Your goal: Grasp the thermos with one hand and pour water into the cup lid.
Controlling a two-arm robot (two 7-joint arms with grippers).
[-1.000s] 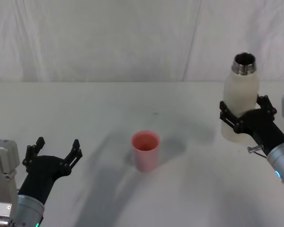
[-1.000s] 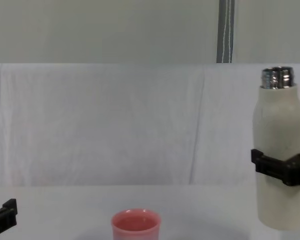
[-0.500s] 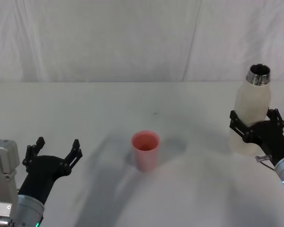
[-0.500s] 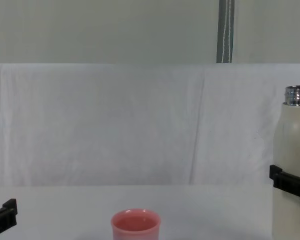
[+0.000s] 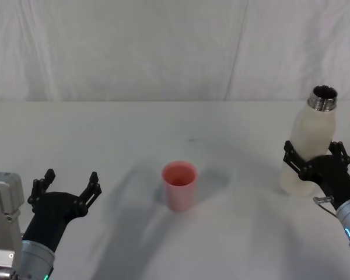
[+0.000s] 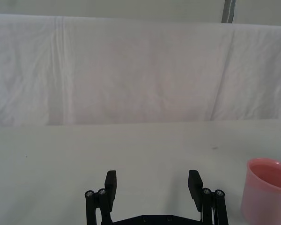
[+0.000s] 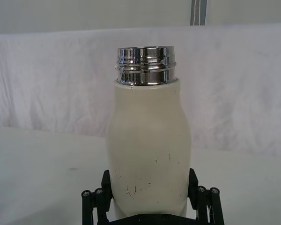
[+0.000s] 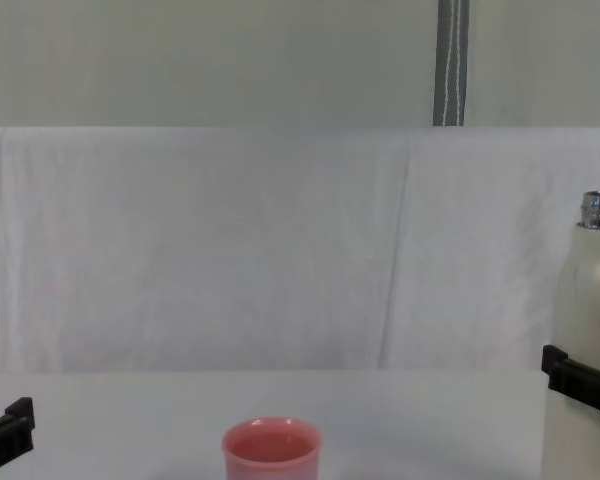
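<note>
Cream-white steel-necked thermos upright, clamped in right pincer; left pincer apart, near small pink cup lid.

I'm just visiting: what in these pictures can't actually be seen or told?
- Water level inside the thermos: its cream wall is opaque, and the neck looks dark from the head view.
- Thermos base: the right gripper covers it in the right wrist view; the chest view's edge cuts it.
- The cup lid's contents: too faint to judge.
- The left gripper rests open, apart.
</note>
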